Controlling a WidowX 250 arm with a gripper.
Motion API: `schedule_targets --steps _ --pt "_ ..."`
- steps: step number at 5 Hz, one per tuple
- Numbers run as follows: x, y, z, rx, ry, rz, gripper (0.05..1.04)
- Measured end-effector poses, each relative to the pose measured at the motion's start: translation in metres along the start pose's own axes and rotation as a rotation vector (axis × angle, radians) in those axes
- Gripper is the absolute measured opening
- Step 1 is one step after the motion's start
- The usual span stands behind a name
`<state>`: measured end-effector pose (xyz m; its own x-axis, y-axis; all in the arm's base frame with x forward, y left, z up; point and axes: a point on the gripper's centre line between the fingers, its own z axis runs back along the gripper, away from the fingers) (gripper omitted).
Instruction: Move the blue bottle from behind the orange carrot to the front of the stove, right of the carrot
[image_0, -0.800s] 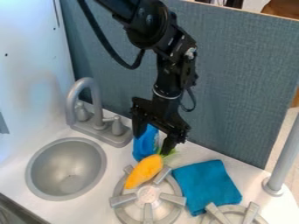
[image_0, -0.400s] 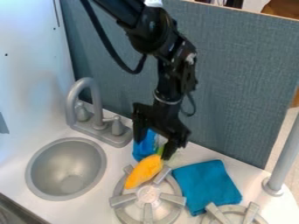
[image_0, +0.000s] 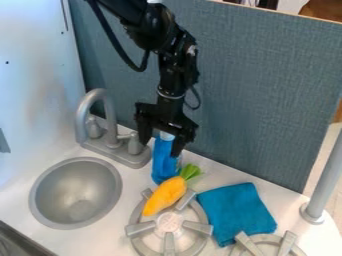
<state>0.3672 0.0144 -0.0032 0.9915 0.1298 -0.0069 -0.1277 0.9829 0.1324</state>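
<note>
The black gripper (image_0: 159, 148) hangs above the back of the counter, just over a blue bottle (image_0: 163, 162); its two fingers stand wide apart. The bottle stands upright behind the burner, its upper part partly hidden by the gripper. An orange toy carrot (image_0: 165, 195) with a green top lies on the back left edge of the stove burner (image_0: 169, 223), in front of the bottle and apart from the gripper. To the right of the burner, a folded blue cloth (image_0: 237, 212) lies flat on the counter.
A round grey sink (image_0: 75, 193) is at the left, with a grey faucet (image_0: 111, 131) behind it. The blue-grey partition (image_0: 267, 95) rises behind the arm. A second burner (image_0: 267, 246) and a grey post (image_0: 323, 182) are at the right.
From a low position at the carrot's green top, the gripper has moved back and to the left. The carrot's leaves and more of the bottle have come into sight; the carrot lies where it was.
</note>
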Motion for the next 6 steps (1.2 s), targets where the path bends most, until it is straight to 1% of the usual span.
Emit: schedule_targets --steps 1,2,3,4,5,6 --pt "0.012 0.007 -0.002 -0.007 0.008 0.009 1.001" --pt "0.021 0.016 -0.003 -0.013 0.004 0.025 1.001" --pt "0.022 0.016 -0.001 -0.011 0.0 0.025 1.001" --pt "0.028 0.016 -0.003 -0.011 -0.012 0.031 0.957" --pt "0.031 0.01 -0.009 -0.037 -0.009 0.034 0.71" --pt "0.038 0.006 -0.012 -0.061 -0.012 0.054 0.506"
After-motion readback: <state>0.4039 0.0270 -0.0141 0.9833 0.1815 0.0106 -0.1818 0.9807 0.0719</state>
